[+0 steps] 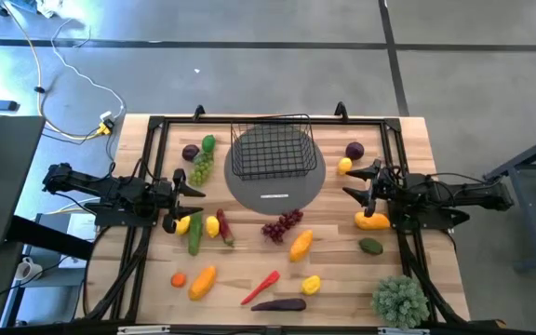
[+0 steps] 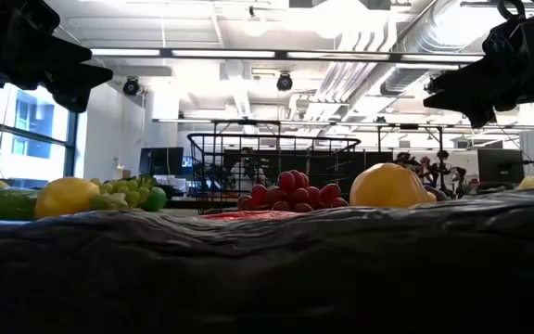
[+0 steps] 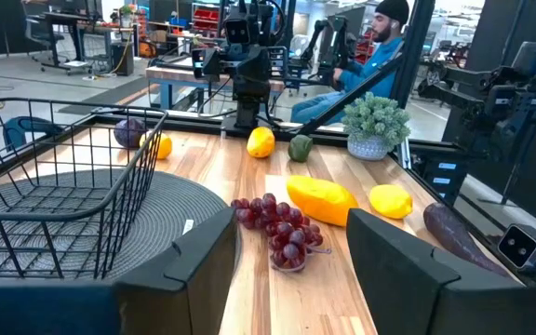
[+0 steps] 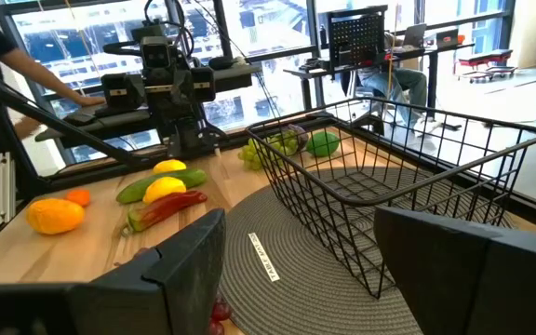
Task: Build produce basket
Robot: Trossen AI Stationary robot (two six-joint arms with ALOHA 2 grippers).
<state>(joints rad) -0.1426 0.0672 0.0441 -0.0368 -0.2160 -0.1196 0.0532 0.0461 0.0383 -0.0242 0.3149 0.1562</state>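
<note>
Basket (image 1: 271, 152) empty; left gripper (image 1: 196, 189) and right gripper (image 1: 352, 181) spread, holding nothing. Round produce near table edges may roll off if nudged.

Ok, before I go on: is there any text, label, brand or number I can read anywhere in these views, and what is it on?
One can be read.
Small white tag on the grey round mat: the marks on it read "TABLE MAT"; it lies beside the basket.
Basket, produce, table and arms: no lettering shows.
</note>
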